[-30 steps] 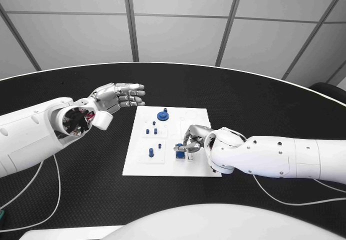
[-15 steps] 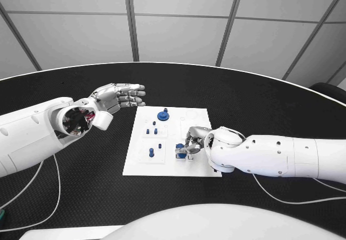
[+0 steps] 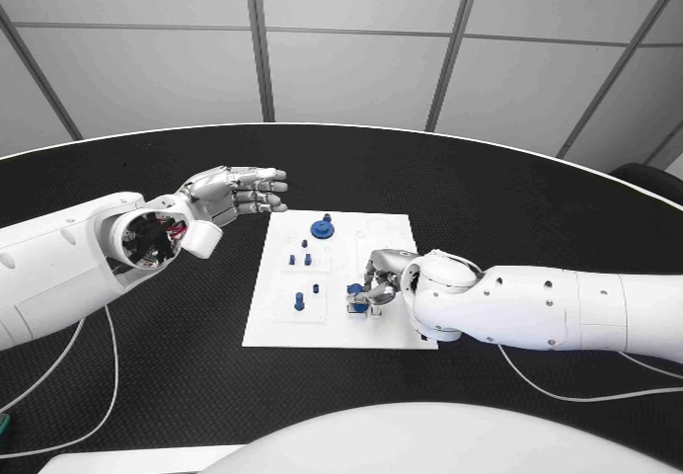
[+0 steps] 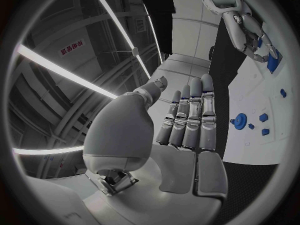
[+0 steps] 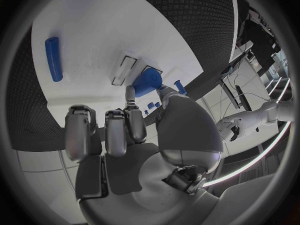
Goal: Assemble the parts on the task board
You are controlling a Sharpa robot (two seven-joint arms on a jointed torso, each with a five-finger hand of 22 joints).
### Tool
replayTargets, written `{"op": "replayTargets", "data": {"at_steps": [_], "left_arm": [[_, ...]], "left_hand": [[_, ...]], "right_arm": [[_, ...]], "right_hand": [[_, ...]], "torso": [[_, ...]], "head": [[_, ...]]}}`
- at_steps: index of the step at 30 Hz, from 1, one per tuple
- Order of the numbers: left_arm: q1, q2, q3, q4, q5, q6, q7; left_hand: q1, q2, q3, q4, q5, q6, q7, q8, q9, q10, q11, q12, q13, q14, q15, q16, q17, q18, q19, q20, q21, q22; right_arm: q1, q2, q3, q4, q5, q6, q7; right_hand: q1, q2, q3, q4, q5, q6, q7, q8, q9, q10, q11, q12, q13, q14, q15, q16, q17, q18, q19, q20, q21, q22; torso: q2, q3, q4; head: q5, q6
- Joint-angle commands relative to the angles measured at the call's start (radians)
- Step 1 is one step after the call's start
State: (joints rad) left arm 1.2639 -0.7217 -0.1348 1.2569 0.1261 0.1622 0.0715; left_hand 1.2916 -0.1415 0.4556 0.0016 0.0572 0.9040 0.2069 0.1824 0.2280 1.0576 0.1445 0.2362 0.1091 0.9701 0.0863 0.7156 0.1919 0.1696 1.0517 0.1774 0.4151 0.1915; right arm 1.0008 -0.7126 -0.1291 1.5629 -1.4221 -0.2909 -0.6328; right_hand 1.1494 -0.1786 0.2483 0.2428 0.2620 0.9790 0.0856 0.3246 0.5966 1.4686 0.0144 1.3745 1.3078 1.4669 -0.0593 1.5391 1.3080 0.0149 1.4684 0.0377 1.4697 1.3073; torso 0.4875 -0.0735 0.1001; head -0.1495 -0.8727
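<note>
While the left hand [image 3: 235, 192] hovers above the black table [image 3: 171, 375] just left of the task board's far corner, we note its fingers straight and side by side, palm bare, holding nothing and touching nothing. On the white task board [image 3: 285, 331] at the table's middle we see a round blue knob [image 3: 323, 229] near the far edge, small blue pegs [image 3: 299, 260] left of centre, and a blue cylinder just right of centre. We judge these parts light, rigid and smooth, hence liable to slip; we would pinch the cylinder across its round sides, low down. At the right, the right hand [image 3: 382, 279] bends down over that cylinder, thumb and fingertips closed on it. The right wrist view shows the same pinch, other fingers curled.
</note>
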Motion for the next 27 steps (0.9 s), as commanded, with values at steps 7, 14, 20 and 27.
{"op": "replayTargets", "data": {"at_steps": [7, 14, 20, 27], "left_arm": [[0.0, 0.0, 0.0, -0.002, 0.0, 0.003, -0.004], [0.0, 0.001, 0.0, -0.004, -0.001, 0.004, -0.005], [0.0, 0.002, 0.0, -0.007, -0.002, 0.005, -0.006], [0.0, 0.004, 0.0, -0.01, -0.002, 0.006, -0.008]], "left_hand": [[0.002, -0.001, -0.001, 0.007, -0.004, -0.008, 0.001, -0.002, -0.001, -0.009, 0.001, 0.004, -0.001, -0.006, 0.001, -0.005, 0.001, 0.011, 0.007, 0.001, -0.007, -0.001], [0.002, -0.001, -0.001, 0.007, -0.004, -0.008, 0.001, -0.002, -0.001, -0.009, 0.001, 0.004, -0.001, -0.006, 0.001, -0.005, 0.001, 0.011, 0.007, 0.001, -0.007, -0.001], [0.002, -0.001, -0.001, 0.007, -0.004, -0.009, 0.002, -0.002, -0.001, -0.011, 0.002, 0.004, -0.001, -0.007, 0.002, -0.006, 0.001, 0.011, 0.006, 0.002, -0.009, -0.002], [0.002, -0.001, -0.001, 0.007, -0.004, -0.009, 0.002, -0.002, -0.001, -0.011, 0.002, 0.004, -0.001, -0.007, 0.002, -0.006, 0.001, 0.011, 0.006, 0.002, -0.009, -0.002]], "right_arm": [[0.0, -0.008, 0.0, 0.017, 0.025, -0.014, 0.002], [0.0, -0.016, 0.0, 0.036, 0.066, -0.035, 0.002], [0.0, -0.027, 0.0, 0.05, 0.13, -0.047, -0.007], [0.001, -0.026, 0.0, 0.039, 0.157, -0.07, -0.018]], "right_hand": [[0.008, -0.034, 0.145, -0.047, 0.192, 0.021, -0.008, 0.014, -0.009, 0.019, -0.015, 0.013, 0.183, 0.097, -0.009, 0.008, 0.237, 0.001, 0.091, -0.006, 0.018, 0.239], [-0.016, -0.041, 0.186, -0.049, 0.228, 0.029, -0.011, 0.021, -0.009, 0.024, -0.018, 0.019, 0.185, 0.098, -0.012, 0.013, 0.243, -0.002, 0.093, -0.008, 0.03, 0.243], [-0.036, -0.048, 0.201, -0.05, 0.242, 0.033, -0.012, 0.026, -0.007, 0.025, -0.019, 0.021, 0.185, 0.099, -0.013, 0.015, 0.245, -0.002, 0.093, -0.009, 0.033, 0.244], [-0.119, -0.067, 0.178, -0.026, 0.074, 0.007, -0.001, 0.019, -0.011, 0.017, -0.008, 0.005, 0.178, 0.099, -0.004, 0.014, 0.245, 0.0, 0.091, -0.005, 0.021, 0.242]], "torso": [[0.0, 0.0007, -0.0005], [0.0, 0.0015, -0.0021], [-0.001, -0.0002, -0.0015], [-0.001, -0.0014, 0.0005]], "head": [[0.001, 0.0], [-0.003, 0.0], [-0.005, 0.0], [-0.009, 0.0]]}}
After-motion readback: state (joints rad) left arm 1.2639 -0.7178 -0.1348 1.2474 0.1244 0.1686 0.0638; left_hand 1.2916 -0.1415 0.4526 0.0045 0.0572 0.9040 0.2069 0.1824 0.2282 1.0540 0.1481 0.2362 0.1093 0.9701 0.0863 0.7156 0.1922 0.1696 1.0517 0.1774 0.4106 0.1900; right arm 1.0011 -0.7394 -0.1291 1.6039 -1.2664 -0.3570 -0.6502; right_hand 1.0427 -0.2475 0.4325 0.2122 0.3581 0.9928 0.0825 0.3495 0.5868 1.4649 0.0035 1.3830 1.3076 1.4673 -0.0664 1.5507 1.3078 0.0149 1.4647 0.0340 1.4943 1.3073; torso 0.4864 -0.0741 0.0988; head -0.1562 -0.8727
